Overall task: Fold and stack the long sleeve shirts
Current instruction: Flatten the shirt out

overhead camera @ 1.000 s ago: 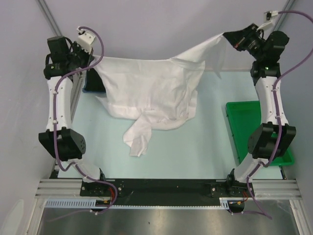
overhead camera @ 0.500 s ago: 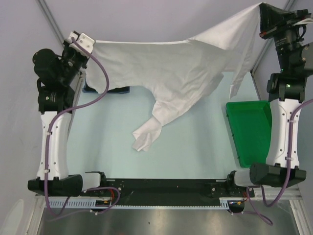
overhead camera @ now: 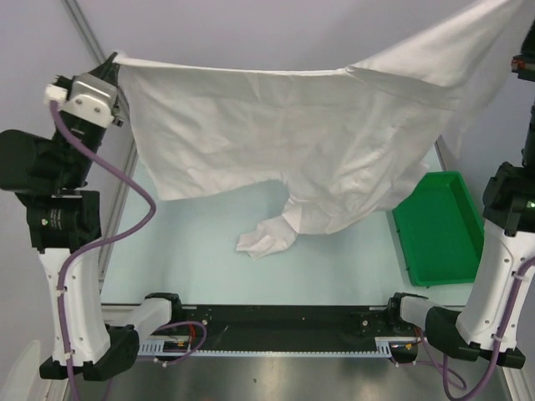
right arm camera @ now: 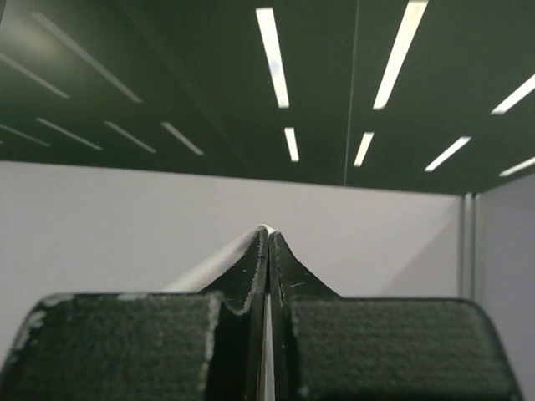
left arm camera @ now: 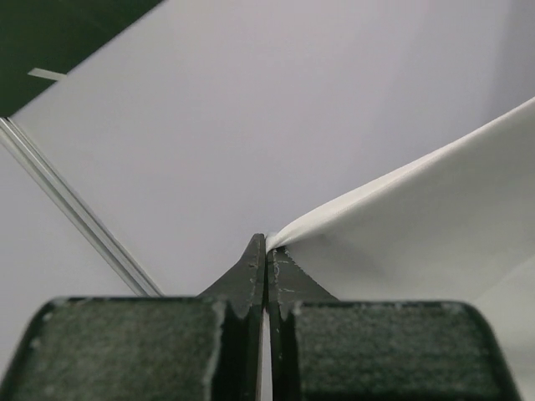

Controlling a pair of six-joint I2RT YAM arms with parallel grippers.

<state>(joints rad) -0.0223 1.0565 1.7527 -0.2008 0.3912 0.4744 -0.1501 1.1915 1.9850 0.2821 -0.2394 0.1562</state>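
The white long sleeve shirt (overhead camera: 292, 142) hangs spread like a curtain above the table, held by its upper edge at both ends. My left gripper (overhead camera: 114, 58) is shut on the shirt's top left corner; the left wrist view has the same gripper (left arm camera: 266, 244) pinching the white cloth (left arm camera: 435, 217) at its tips. In the right wrist view my right gripper (right arm camera: 267, 232) is shut on a thin edge of the cloth (right arm camera: 209, 263). It sits beyond the top right corner of the top view. One sleeve end (overhead camera: 263, 241) trails on the table.
A green plastic tray (overhead camera: 443, 225) lies on the right side of the pale table (overhead camera: 192, 259), just below the shirt's hanging right edge. Grey walls stand close behind and beside the arms. The arm bases are at the near edge.
Both arms have risen and moved apart. The shirt has come up off the table and stretched wide between them, and only a sleeve end still rests on the surface.
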